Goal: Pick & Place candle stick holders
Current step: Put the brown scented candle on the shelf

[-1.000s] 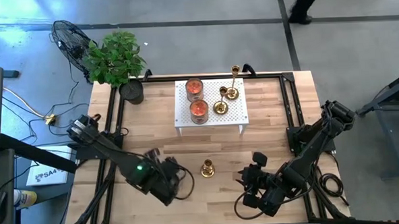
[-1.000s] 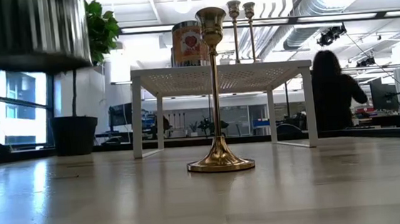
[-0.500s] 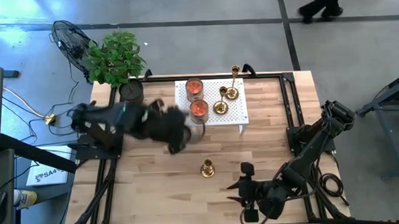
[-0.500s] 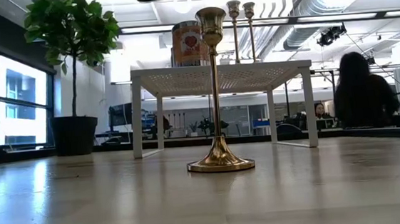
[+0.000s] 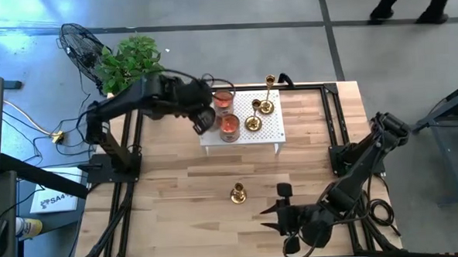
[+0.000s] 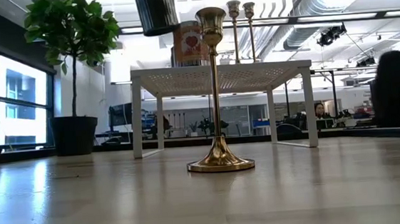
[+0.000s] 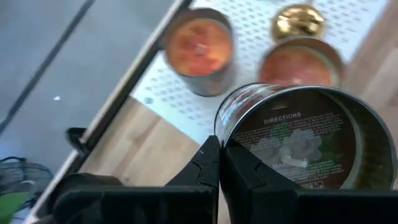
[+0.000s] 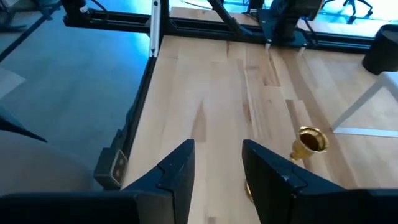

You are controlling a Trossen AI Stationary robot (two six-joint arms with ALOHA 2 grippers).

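My left gripper [image 7: 219,163] hangs above the left end of the white perforated shelf [image 5: 268,134], shut on a grey metal tin [image 7: 298,149]; the tin shows high up in the low view [image 6: 156,8]. One gold candle stick holder [image 5: 237,194] stands upright on its round base on the wooden table. Two more [image 5: 265,106] [image 5: 253,123] stand on the shelf beside two glass jars of orange candle [image 5: 222,102] [image 5: 229,127]. My right gripper [image 8: 217,149] hovers open near the table's front right, with the table's candle stick holder [image 8: 309,143] ahead of it. My left gripper pinches the tin's rim [image 7: 220,127] between its two fingers, one finger on either side of the thin wall. The fingers slant down from the table's left. The tin is lifted clear above the shelf, tilted, its labelled end facing the wrist camera.
A potted plant [image 5: 133,67] stands at the table's far left corner, with a fan [image 5: 78,42] beyond it. Black frame rails run along the table's sides. Bare wood lies between the shelf and the near edge. People move in the room behind.
My left gripper has swung up with the tin from the table's near left to above the shelf's left end at the far side, staying shut on it. My right gripper has turned and tipped up a little near the front right. The candle stick holders have kept still.
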